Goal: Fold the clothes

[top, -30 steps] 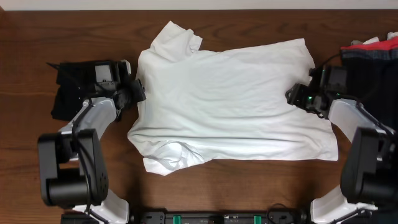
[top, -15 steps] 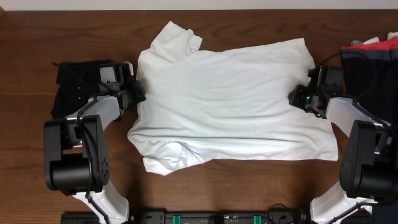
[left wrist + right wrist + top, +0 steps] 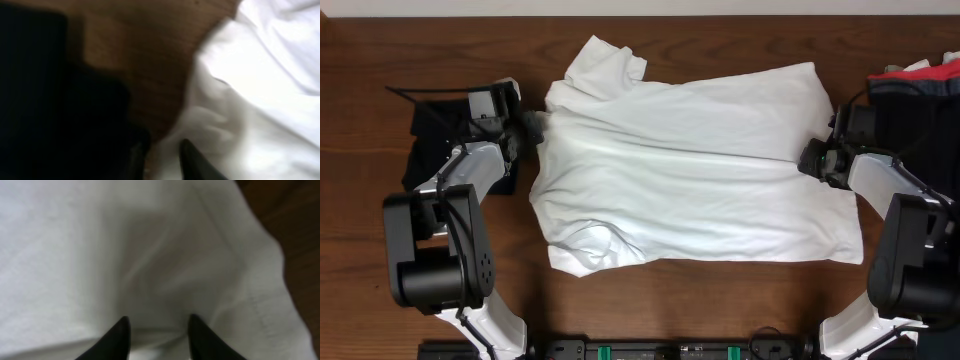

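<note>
- The white T-shirt lies spread on the wooden worktop, between the two tools, with its sleeved end toward the left tool and its hem toward the right.
- The left tool is open at the shirt's nearest edge, and the cloth is drawn to a point at its tips. The wrist view is blurred, but white fabric shows between its dark fingers.
- The right tool is open over the cloth near the hem, holding nothing. A ridge runs across the shirt from tool to tool.
- The shirt looks light, limp and thin; it should follow any pull, sag when lifted and crease easily.
- The stitched hem and the neck seam, where the cloth is doubled, look like the best grips; a pinch in mid-panel would only raise a tent.
- A black garment lies just behind the left tool.
</note>
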You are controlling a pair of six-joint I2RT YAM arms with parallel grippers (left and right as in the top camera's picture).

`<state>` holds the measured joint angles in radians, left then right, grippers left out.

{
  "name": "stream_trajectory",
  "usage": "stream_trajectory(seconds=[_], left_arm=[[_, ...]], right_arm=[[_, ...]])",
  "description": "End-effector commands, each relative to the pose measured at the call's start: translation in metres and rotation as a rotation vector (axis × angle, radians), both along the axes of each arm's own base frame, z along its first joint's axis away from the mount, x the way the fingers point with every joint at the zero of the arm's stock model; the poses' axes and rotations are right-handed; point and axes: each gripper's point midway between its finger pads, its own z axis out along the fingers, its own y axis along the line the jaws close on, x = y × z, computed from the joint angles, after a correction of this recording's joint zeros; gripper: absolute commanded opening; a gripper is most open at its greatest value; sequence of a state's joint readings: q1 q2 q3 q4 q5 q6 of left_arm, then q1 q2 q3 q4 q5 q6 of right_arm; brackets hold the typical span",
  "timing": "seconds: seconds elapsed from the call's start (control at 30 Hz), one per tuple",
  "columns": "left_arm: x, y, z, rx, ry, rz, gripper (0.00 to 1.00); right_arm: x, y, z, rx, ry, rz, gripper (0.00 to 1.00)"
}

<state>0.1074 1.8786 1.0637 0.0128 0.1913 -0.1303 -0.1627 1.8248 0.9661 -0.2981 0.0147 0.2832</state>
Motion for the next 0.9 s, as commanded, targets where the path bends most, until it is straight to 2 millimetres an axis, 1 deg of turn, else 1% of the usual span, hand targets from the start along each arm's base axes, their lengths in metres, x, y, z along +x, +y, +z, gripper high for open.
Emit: stream_trajectory(seconds=[0.0, 0.07, 0.17, 0.2, 0.33, 0.37, 0.43, 0.5, 0.57, 0.67, 0.73, 0.87], left_arm=[[0.008, 0.003, 0.007, -0.010, -0.014, 0.007, 0.61], [0.005, 0.003, 0.008, -0.012, 0.000, 0.007, 0.68], [0.002, 0.003, 0.016, -0.013, 0.012, 0.007, 0.70], [0.000, 0.002, 0.020, -0.014, 0.015, 0.007, 0.70], [-0.009, 0.001, 0.039, -0.014, 0.019, 0.006, 0.70], [-0.012, 0.001, 0.044, -0.014, 0.019, 0.006, 0.70], [-0.018, -0.001, 0.055, -0.014, 0.020, 0.004, 0.69], [-0.023, -0.004, 0.065, -0.014, 0.017, -0.002, 0.70], [-0.029, -0.008, 0.074, -0.013, 0.016, -0.011, 0.70], [-0.038, -0.018, 0.085, -0.014, 0.019, -0.031, 0.69], [-0.045, -0.026, 0.091, -0.014, 0.024, -0.049, 0.70], [-0.058, -0.045, 0.100, -0.015, 0.042, -0.092, 0.70]], right_arm=[[-0.023, -0.011, -0.020, -0.022, 0.093, -0.020, 0.53], [-0.019, -0.008, -0.012, -0.001, 0.079, -0.010, 0.57], [-0.008, -0.002, 0.011, 0.043, 0.021, 0.006, 0.59], [-0.002, 0.002, 0.023, 0.063, -0.016, 0.019, 0.57], [0.028, 0.019, 0.078, 0.145, -0.197, 0.087, 0.34], [0.034, 0.019, 0.087, 0.141, -0.232, 0.088, 0.32], [0.046, 0.016, 0.095, 0.137, -0.284, 0.077, 0.31], [0.056, 0.011, 0.092, 0.124, -0.311, 0.056, 0.31], [0.065, 0.005, 0.082, 0.111, -0.323, 0.027, 0.30], [0.079, -0.001, 0.059, 0.105, -0.333, 0.001, 0.27], [0.085, -0.002, 0.039, 0.115, -0.327, -0.012, 0.20], [0.093, -0.004, 0.007, 0.130, -0.293, -0.036, 0.13]])
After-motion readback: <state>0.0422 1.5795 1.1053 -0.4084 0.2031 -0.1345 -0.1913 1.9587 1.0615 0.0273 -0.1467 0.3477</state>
